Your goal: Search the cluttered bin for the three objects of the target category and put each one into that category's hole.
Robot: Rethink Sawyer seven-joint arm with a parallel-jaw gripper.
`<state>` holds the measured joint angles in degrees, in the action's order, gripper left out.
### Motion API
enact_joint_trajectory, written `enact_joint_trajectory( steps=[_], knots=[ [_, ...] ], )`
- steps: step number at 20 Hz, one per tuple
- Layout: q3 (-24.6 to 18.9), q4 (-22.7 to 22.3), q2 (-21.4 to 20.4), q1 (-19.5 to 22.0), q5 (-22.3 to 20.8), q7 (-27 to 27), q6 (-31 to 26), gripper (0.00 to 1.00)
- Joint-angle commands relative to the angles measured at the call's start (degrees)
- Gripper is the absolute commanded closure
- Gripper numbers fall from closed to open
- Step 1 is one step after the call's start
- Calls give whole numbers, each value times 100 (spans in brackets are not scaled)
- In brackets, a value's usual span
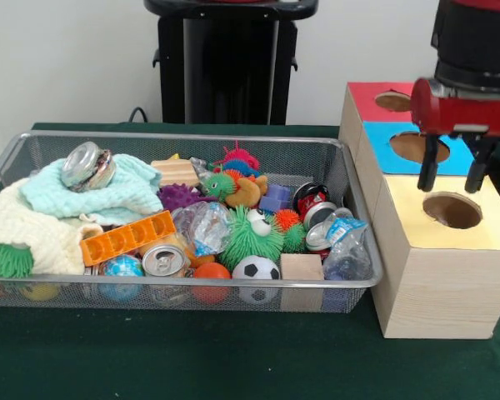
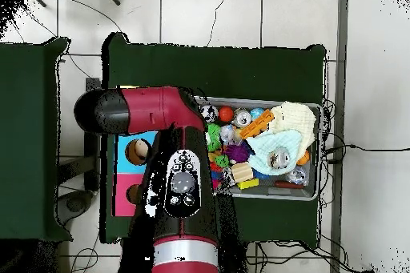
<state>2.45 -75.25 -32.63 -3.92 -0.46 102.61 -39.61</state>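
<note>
The silver wire mesh bin [image 1: 183,137] sits on the green table, packed with clutter; it also shows in the overhead view [image 2: 272,197]. The round hole [image 1: 452,210] lies in the pale yellow top of the wood-grain box, right of the bin. My gripper [image 1: 454,177] hangs just above that hole. Its two black fingers [image 1: 429,171] are apart with nothing between them. In the overhead view the red arm [image 2: 160,114] covers the yellow top and the gripper.
The same box has a blue-topped hole [image 1: 418,147] and a red-topped hole [image 1: 392,101] behind the yellow one. The bin holds drink cans [image 1: 164,260], a soccer ball [image 1: 256,268], an orange tray [image 1: 127,237], towels [image 1: 108,196], spiky toys [image 1: 252,237] and wood blocks [image 1: 302,267].
</note>
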Motion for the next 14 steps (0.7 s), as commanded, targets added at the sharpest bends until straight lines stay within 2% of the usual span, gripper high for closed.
enact_joint_trajectory(
  steps=[1, 6, 14],
  knots=[
    [-230, -414, -381, 298, -16, 167, -641, 0],
    [-300, -432, -494, 391, -38, 98, -806, 0],
    [-462, -685, -313, 672, -224, -149, -245, 0]
  ],
)
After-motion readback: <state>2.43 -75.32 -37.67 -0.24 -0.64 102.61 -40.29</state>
